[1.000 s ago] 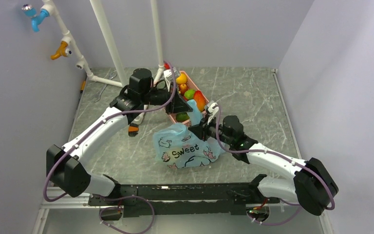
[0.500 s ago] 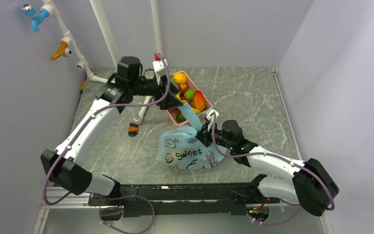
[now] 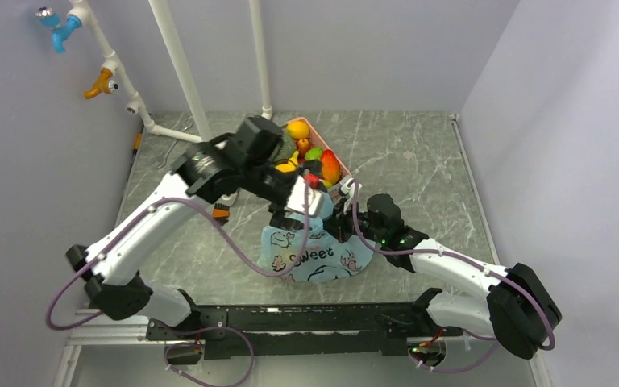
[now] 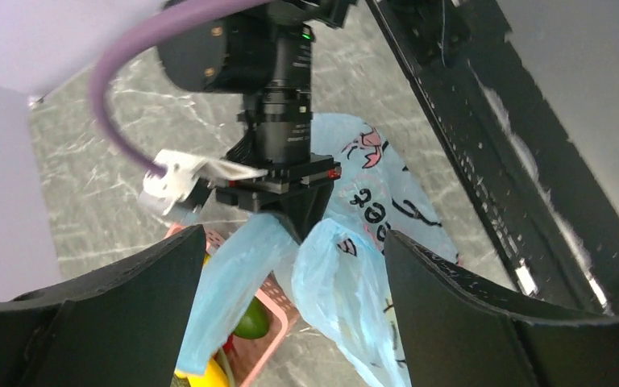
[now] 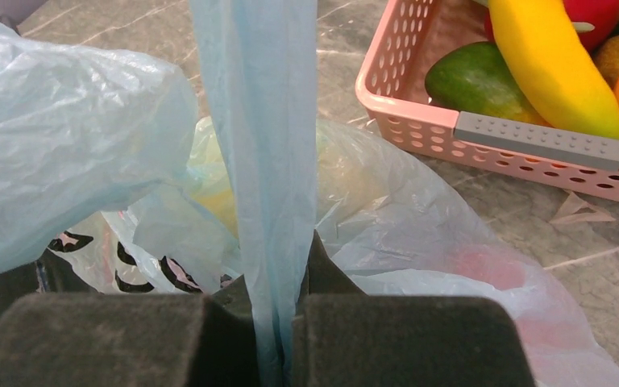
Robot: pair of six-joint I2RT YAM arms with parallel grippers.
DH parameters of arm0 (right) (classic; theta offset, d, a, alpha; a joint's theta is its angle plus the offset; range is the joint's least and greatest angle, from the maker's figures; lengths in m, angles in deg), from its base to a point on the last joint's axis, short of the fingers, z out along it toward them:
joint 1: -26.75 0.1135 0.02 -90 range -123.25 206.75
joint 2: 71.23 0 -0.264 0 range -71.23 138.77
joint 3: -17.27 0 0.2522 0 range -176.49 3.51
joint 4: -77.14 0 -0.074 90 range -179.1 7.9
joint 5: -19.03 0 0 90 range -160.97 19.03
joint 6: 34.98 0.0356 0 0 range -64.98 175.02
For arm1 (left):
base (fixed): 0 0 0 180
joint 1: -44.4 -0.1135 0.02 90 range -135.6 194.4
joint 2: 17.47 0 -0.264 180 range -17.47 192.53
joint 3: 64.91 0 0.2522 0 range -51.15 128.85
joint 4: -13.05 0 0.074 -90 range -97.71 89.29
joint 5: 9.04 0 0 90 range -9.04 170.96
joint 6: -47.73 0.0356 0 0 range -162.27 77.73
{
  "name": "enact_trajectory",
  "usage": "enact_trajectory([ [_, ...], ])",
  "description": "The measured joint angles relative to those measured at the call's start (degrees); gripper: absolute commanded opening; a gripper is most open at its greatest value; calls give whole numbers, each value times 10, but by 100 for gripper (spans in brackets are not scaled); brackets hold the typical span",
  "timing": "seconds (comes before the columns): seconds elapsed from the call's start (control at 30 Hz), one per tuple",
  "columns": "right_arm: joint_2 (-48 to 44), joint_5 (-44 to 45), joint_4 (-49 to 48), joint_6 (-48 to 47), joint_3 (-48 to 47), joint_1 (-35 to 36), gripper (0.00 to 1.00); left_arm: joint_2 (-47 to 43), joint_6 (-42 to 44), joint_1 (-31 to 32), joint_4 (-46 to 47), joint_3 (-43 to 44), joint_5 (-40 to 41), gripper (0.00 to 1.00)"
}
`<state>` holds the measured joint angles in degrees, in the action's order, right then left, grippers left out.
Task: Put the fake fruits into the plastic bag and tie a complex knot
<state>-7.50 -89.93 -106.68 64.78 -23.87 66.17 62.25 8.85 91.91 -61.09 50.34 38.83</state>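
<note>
Two pincers are working at one bag. The right gripper (image 5: pixel 278 318) is pinching fully shut on a bag handle (image 5: pixel 262 121), and the thin blue strip is rising straight up from between its dark pads (image 5: pixel 113 339). The left gripper (image 4: pixel 294 238) is standing wide open and holding nothing. Its two black fingers (image 4: pixel 129 314) are straddling the bag's two upstanding blue flaps, though from its wrist view I cannot be sure whether either finger is brushing the film.

The plastic bag (image 3: pixel 310 254) is slumping on the table (image 3: pixel 419 161) just ahead of the right gripper and below the left one. Through the film just beyond the right pads, a yellowish lump (image 5: pixel 209 181) and a reddish lump (image 5: pixel 483 266) are showing, probably fruit inside. Other fake fruits (image 3: pixel 322 161) are lying in the pink basket (image 5: pixel 419 121), beyond the right gripper and to its right: a banana (image 5: pixel 556 64) is resting against a green fruit (image 5: pixel 475 76).
</note>
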Motion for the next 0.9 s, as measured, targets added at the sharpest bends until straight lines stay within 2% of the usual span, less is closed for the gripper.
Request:
enact_trajectory([
  [0.27, 12, -22, 1, 3, -8, -1, 0, 116, 162, 47, -135, 63, 18, 94],
  [0.47, 12, -30, 2, -3, -10, -1, 0, 118, 264, 60, -219, 63, 15, 97],
  [0.5, 12, -31, 2, -3, -10, -1, 0, 118, 276, 62, -226, 62, 15, 99],
  [0.77, 12, -43, 3, -9, -10, -2, 0, 137, 342, 66, -254, 56, 26, 99],
  [0.83, 12, -44, 4, -11, -10, -2, 0, 149, 362, 67, -264, 56, 29, 94],
  [0.9, 12, -46, 5, -12, -10, -2, 0, 161, 372, 68, -269, 55, 31, 79],
])
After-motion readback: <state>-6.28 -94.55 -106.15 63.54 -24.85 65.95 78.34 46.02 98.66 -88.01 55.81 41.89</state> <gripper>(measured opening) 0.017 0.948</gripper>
